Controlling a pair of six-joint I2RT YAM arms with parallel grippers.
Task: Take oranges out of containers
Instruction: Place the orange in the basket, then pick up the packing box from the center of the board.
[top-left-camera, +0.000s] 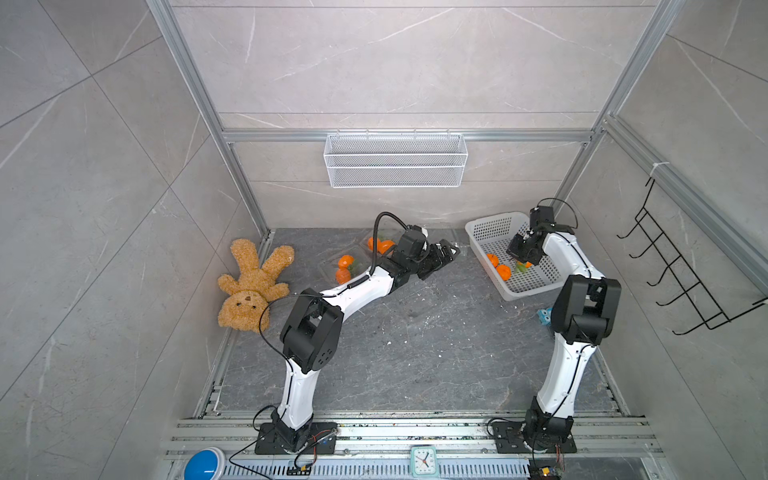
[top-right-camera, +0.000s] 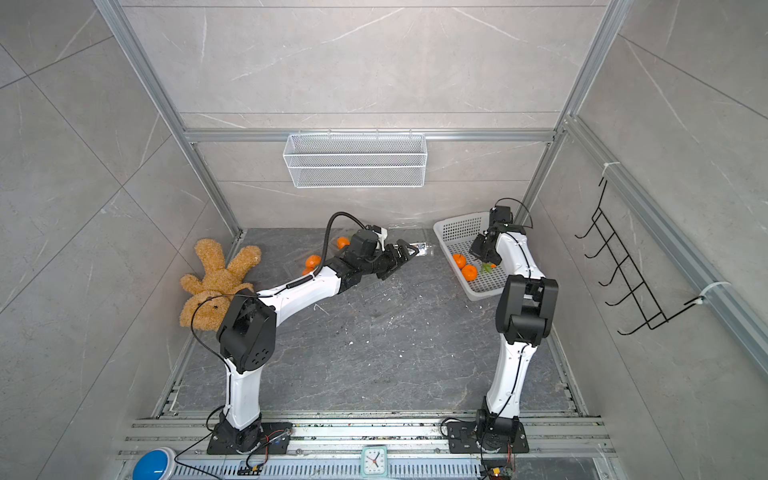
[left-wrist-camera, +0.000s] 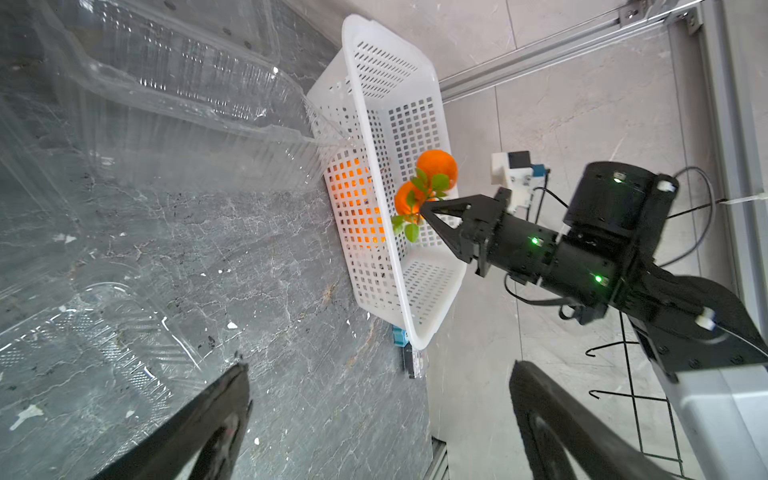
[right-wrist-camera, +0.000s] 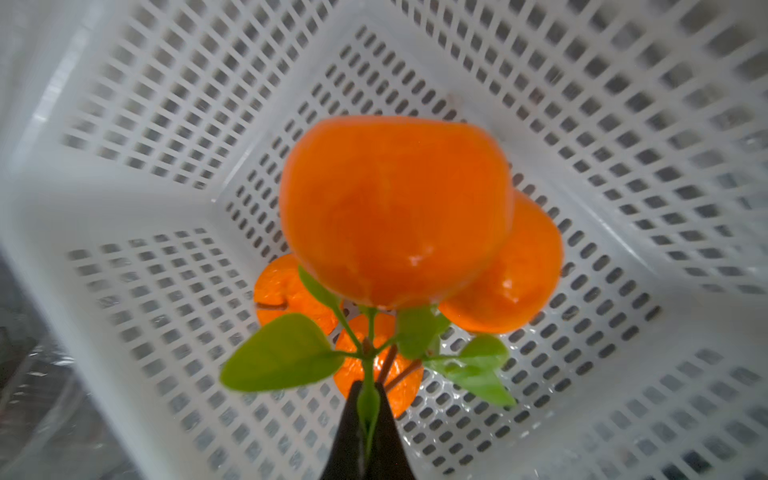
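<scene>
Orange (right-wrist-camera: 395, 208) hangs beneath my right pincer (right-wrist-camera: 368, 399), clamped on 1 thin stem (right-wrist-camera: 367, 372) that could slip or tear.

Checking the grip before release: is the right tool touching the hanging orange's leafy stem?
Touching. The right wrist view shows the right tool shut on the green stem, the orange dangling from it.

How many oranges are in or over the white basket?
4. One bright-orange leafy fruit hangs from the right gripper, jaws shut on its stem, above the white perforated plastic basket; three oranges lie on its floor. Others may be hidden.
</scene>
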